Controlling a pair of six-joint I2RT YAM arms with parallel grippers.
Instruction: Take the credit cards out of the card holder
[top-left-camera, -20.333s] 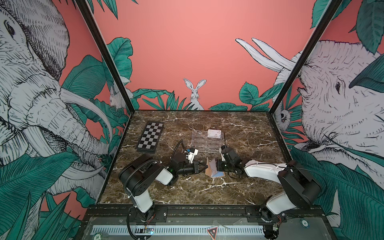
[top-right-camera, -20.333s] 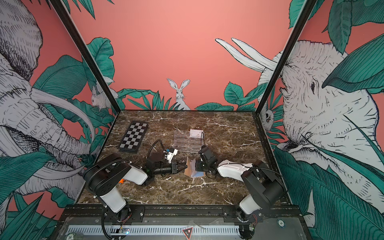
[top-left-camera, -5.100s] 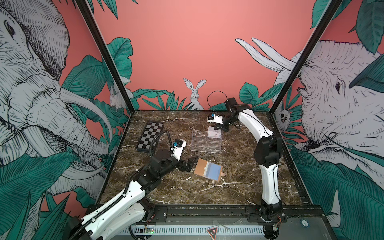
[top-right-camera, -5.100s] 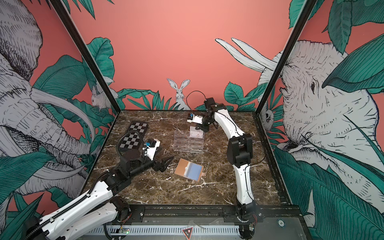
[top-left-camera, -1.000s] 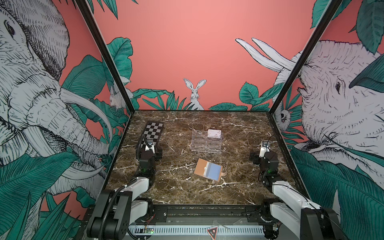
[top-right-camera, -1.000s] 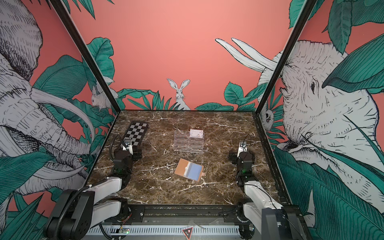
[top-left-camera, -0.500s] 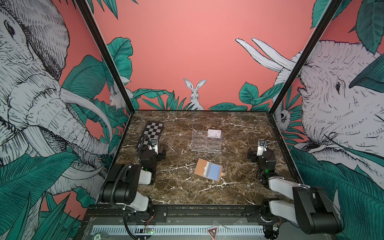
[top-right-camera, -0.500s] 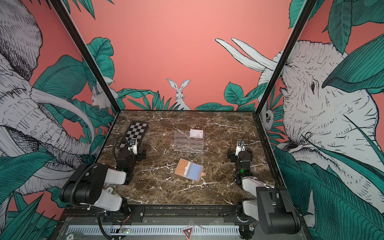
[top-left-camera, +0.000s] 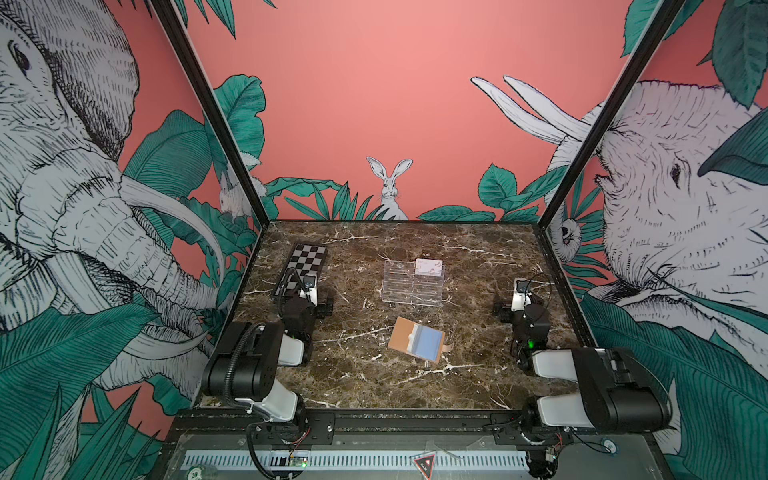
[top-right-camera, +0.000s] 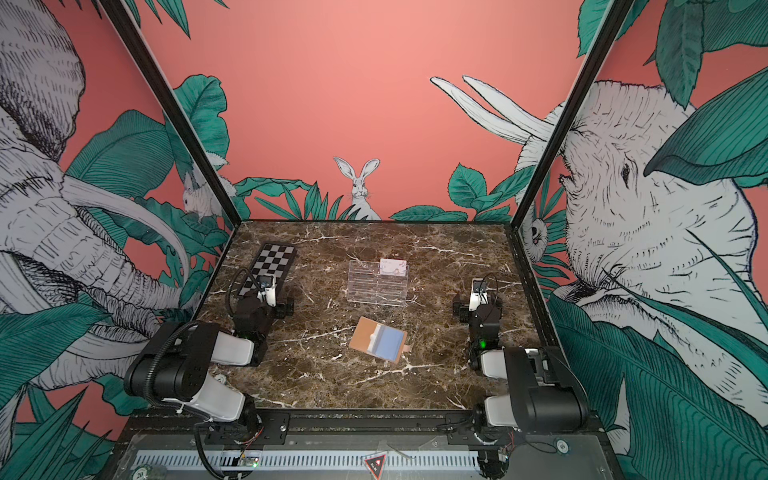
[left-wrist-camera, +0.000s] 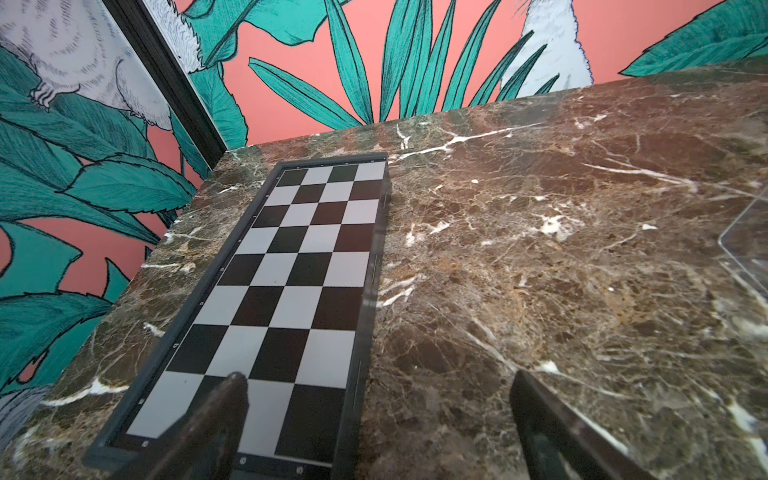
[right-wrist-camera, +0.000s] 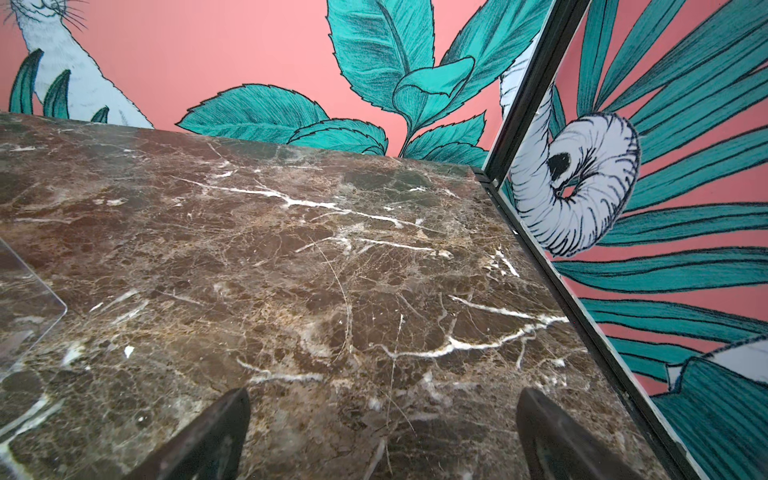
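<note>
marble tabletop (top-left-camera: 478, 257) holds the card holder (top-left-camera: 417, 340) lying open near the middle with a pale blue card (top-left-camera: 428, 348) in its sleeve, a whitish card (top-left-camera: 429, 267) propped in the clear rack (top-left-camera: 409, 289) beyond, while left gripper (left-wrist-camera: 376, 380) and right gripper (right-wrist-camera: 382, 395) sit wide-jawed, empty, likely parked aside.

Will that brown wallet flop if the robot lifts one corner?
Probably floppy: the card holder lies open flat, so it likely bends at its fold. It looks thin, so probably light, and the blue card might slip out.
</note>
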